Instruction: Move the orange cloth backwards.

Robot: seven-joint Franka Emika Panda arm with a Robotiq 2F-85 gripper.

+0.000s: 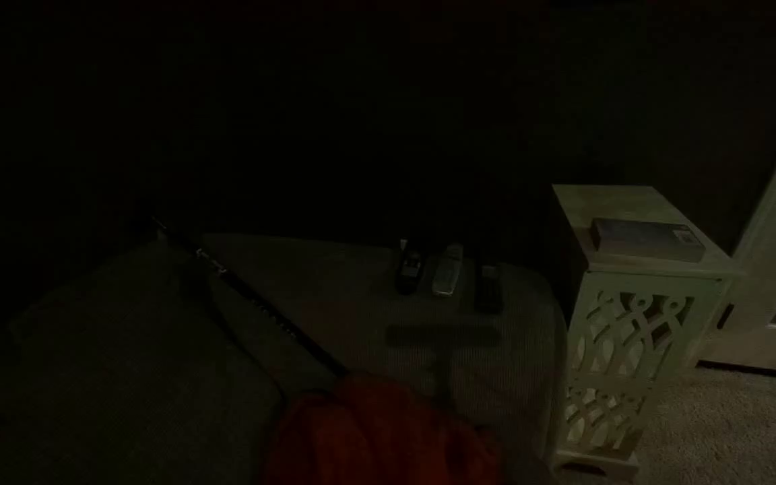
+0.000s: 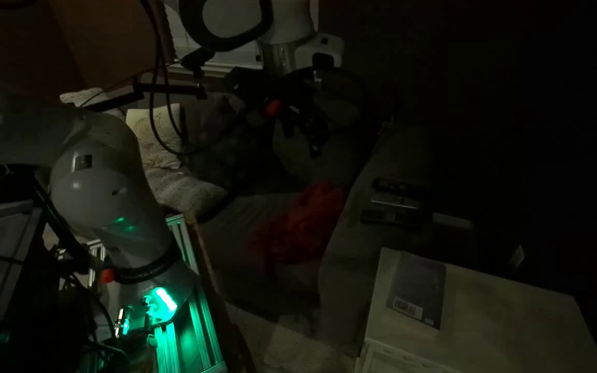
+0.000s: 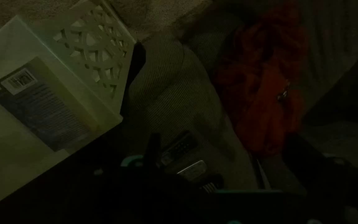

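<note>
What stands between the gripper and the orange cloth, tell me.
Nothing visible, though it is dark: the open gripper hangs higher than the orange cloth, with no object seen between. The small devices lie to one side.

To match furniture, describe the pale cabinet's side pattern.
Interlaced openwork curves; the side panel shows best in an exterior view.

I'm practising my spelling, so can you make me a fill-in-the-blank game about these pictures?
In the wrist view, the orange cloth lies to the ____ of the book-like item.
The book-like item rests on ____ of the pale cabinet.
Exactly ____ small gadgets lie side by side.
The jaws are not shut but ____.

Missing words: right; top; three; open.
</note>
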